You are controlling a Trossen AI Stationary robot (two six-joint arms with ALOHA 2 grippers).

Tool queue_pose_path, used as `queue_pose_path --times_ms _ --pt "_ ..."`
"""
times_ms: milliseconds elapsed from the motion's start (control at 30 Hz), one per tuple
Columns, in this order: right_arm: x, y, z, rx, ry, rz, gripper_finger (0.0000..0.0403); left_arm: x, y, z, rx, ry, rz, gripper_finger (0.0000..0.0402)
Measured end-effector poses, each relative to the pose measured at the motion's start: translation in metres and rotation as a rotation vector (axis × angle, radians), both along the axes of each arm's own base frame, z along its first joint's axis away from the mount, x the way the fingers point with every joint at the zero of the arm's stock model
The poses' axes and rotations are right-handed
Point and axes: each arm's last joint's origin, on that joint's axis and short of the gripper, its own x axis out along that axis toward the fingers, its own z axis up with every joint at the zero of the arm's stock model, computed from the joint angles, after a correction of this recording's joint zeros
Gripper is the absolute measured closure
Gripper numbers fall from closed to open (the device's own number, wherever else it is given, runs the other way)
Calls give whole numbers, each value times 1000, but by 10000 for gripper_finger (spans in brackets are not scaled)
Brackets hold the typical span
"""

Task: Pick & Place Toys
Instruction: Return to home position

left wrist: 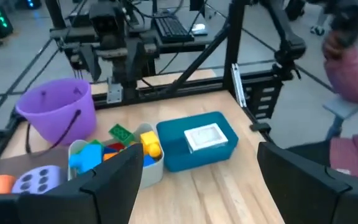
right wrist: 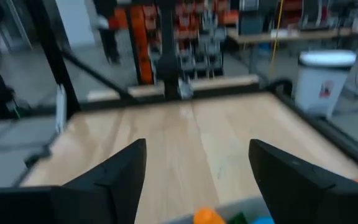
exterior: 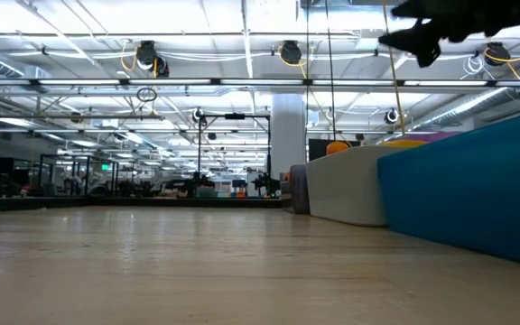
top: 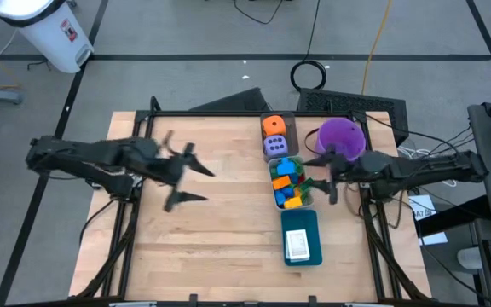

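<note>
Cards (top: 297,246) are lying flat in the teal tray (top: 301,218) nearest the table's front edge, kept apart from the other toys. Just behind it the small blocks (top: 288,181) are filling the gray bin (top: 273,199). Beyond that the orange die (top: 273,126) and lavender die (top: 275,147) are sitting in the dark bin (top: 263,136), with the purple bucket (top: 341,136) just beside it.

The right gripper (top: 318,177) is hovering over the gray bin's right rim, fingers partly open and holding nothing. The left gripper (top: 210,185) is hanging over bare table (top: 220,247) well to the left, open wider and empty. Both are riding high, which suits a retreat home.

The containers are crowding the right side, so the left arm is facing open board, while the right arm probably needs height to clear the bucket.
</note>
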Motion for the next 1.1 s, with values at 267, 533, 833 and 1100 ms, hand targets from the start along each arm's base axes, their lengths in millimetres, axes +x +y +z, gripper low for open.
queue_pose_path --times_ms 267,533,833,1100 --pt "-46 -3 26 17 -233 0 147 -61 -4 4 42 -23 -69 80" --pt "-65 -5 25 17 -249 1 147 -81 9 -61 99 -58 149 80" --pt "-66 -5 20 -19 -195 2 147 -103 34 -130 10 -136 403 80" --pt "-66 -6 17 -67 -158 -28 147 -106 41 -174 -70 -226 422 80"
